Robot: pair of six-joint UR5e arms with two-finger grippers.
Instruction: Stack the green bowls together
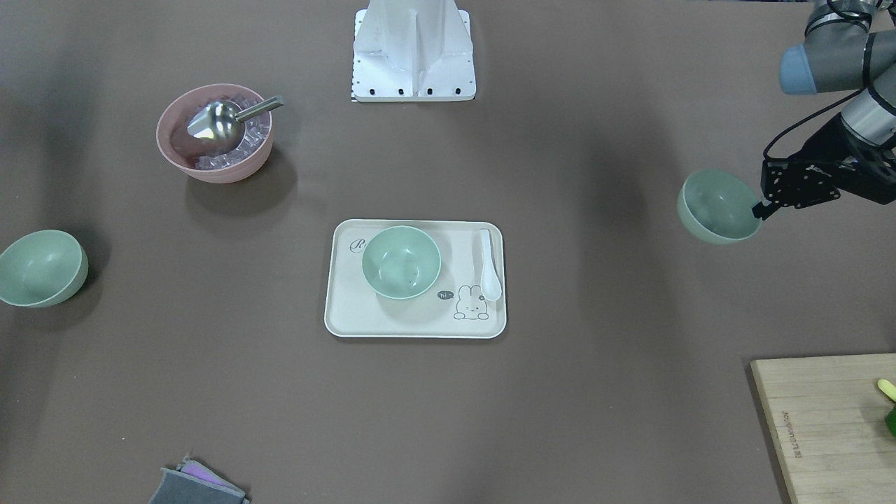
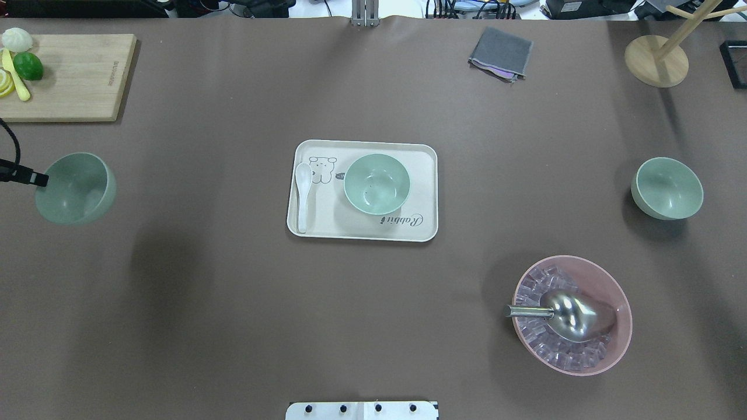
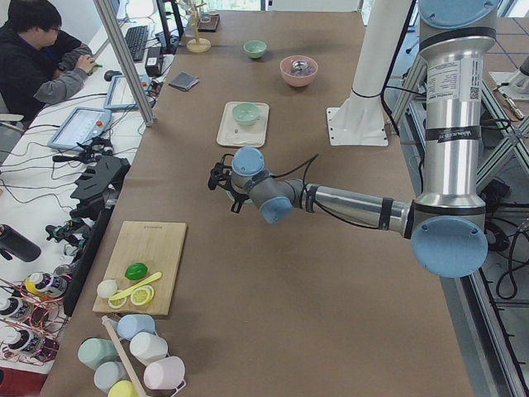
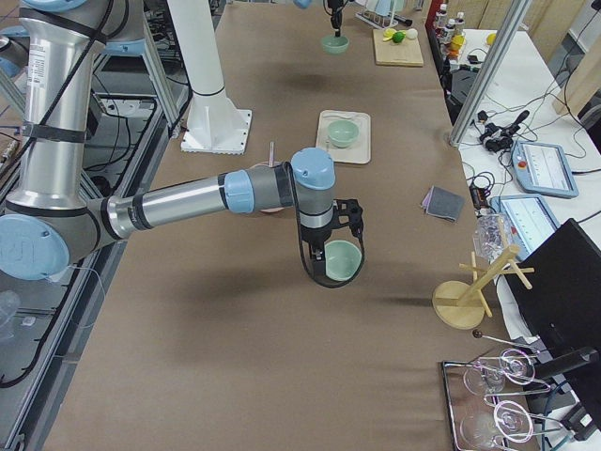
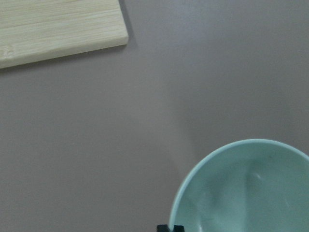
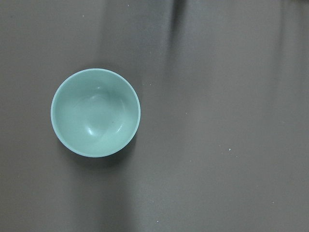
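Observation:
Three pale green bowls show. One (image 1: 401,262) (image 2: 376,184) sits upright on the cream tray (image 1: 420,323) at the table's middle. My left gripper (image 1: 758,210) (image 2: 41,179) is shut on the rim of a second green bowl (image 1: 719,206) (image 2: 76,188) (image 5: 246,188), which hangs tilted near the table's left end. The third green bowl (image 1: 40,268) (image 2: 667,188) (image 6: 95,112) stands alone at the right end. My right gripper (image 4: 346,218) shows only in the exterior right view, above that bowl; it is open.
A pink bowl (image 1: 210,175) (image 2: 618,344) with ice and a metal scoop stands at the near right. A white spoon (image 1: 488,266) lies on the tray. A wooden cutting board (image 2: 70,76), a grey cloth (image 2: 501,52) and a wooden stand (image 2: 656,58) line the far side.

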